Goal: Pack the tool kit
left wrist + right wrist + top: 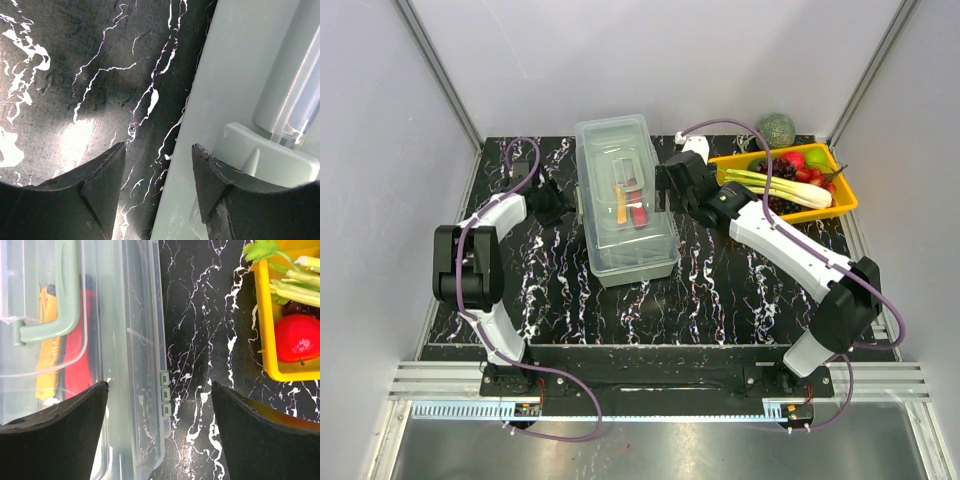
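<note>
The pale grey-green toolbox (625, 200) with a clear lid stands closed at the middle back of the table. A red knife (637, 212) and a yellow knife (621, 201) show through the lid under the green handle (60, 305). My left gripper (556, 199) is open at the box's left side; in the left wrist view (157, 175) its jaws straddle the box's lower edge (220, 100). My right gripper (672, 188) is open at the box's right side; in the right wrist view (159, 405) its jaws span the lid's hinge edge (165, 392).
An orange-yellow tray (845, 203) with fruit, celery and berries sits at the back right, close to my right arm, and also shows in the right wrist view (267, 330). A grey-green ball (779, 129) lies behind it. White walls enclose the black marbled table (720, 300).
</note>
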Robot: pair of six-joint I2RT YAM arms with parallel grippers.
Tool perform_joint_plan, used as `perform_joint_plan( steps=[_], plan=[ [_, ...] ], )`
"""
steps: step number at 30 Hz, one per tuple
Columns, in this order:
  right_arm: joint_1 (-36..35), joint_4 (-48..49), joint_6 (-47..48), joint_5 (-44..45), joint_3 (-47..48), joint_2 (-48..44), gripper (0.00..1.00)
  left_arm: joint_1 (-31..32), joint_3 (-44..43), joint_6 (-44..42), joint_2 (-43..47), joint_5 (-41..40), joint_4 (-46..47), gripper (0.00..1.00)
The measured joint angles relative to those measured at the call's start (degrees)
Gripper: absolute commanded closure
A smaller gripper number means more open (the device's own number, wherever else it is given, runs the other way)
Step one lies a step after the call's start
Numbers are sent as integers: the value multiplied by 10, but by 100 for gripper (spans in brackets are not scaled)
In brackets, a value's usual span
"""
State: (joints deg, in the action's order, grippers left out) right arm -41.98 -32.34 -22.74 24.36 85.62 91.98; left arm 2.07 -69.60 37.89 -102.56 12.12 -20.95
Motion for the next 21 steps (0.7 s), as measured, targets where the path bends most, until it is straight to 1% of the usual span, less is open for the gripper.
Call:
perform_joint_plan(
  steps=[6,16,21],
  plan=[
    [11,4,27,-24,14,14,9,-1,-2,-7,-10,16,3,42],
    [27,19,49,-61,29,33,12,-2,-1,-35,-11,43,28,42],
    [32,35,50,-85,21,33,14,-4,3,-23,-16,73,72,43]
  ],
)
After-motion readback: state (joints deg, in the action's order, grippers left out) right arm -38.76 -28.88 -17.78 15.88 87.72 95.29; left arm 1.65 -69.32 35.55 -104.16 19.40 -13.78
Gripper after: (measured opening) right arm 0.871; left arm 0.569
